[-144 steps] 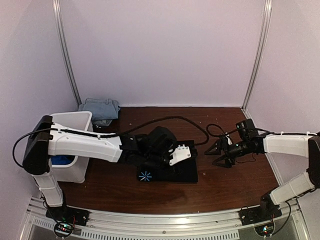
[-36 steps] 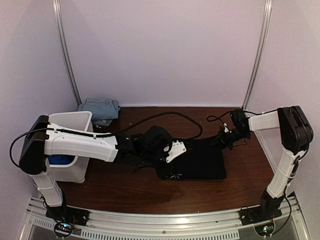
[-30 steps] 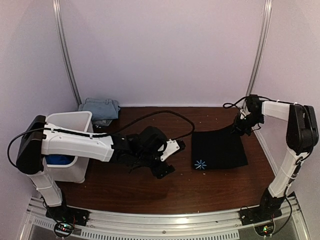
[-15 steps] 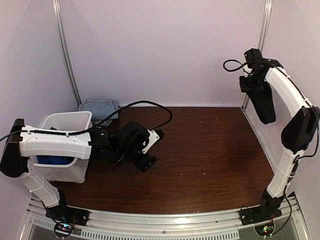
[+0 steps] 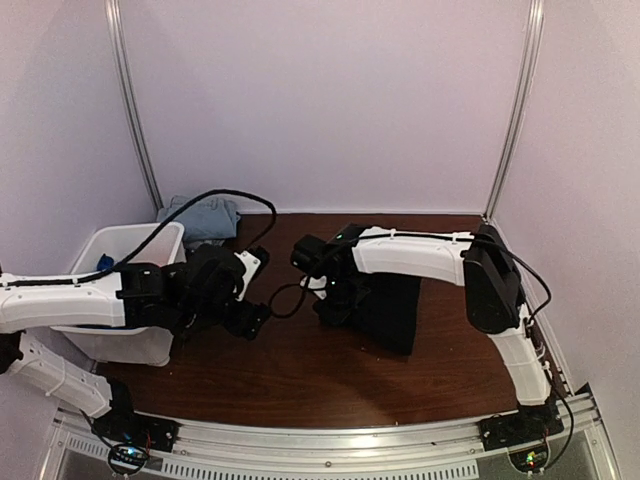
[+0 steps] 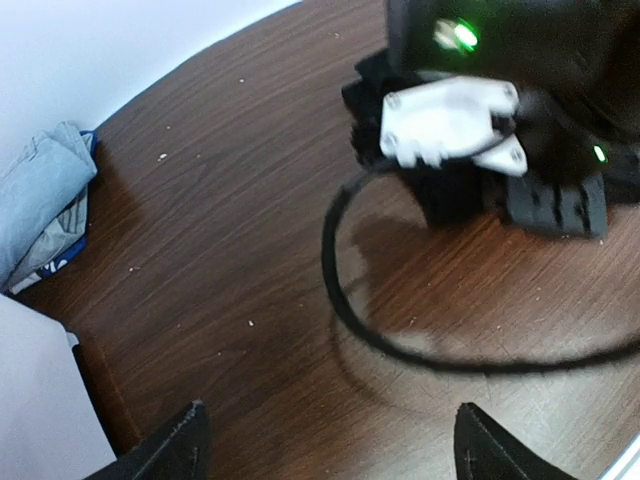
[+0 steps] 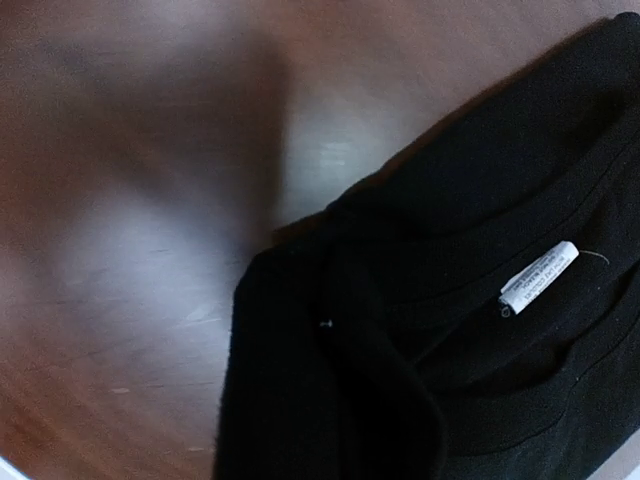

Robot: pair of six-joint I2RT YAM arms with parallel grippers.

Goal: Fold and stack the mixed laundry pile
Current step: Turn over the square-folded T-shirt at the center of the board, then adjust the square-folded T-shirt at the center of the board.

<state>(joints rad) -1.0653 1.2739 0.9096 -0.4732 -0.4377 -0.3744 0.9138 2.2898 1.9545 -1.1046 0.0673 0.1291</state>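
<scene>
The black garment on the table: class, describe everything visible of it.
The black soft cloth garment lies in loose folds on the dark brown wooden table, right of centre. The right wrist view shows a curved neckline with stitched seams and a small white sewn-in label. The right arm's end effector sits at its left edge; whether it grips the fabric cannot be told.

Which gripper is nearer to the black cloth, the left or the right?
Right. The right gripper is against the left edge of the black cloth; whether it grips is unclear. The left gripper hangs open further left, apart from the cloth.
</scene>
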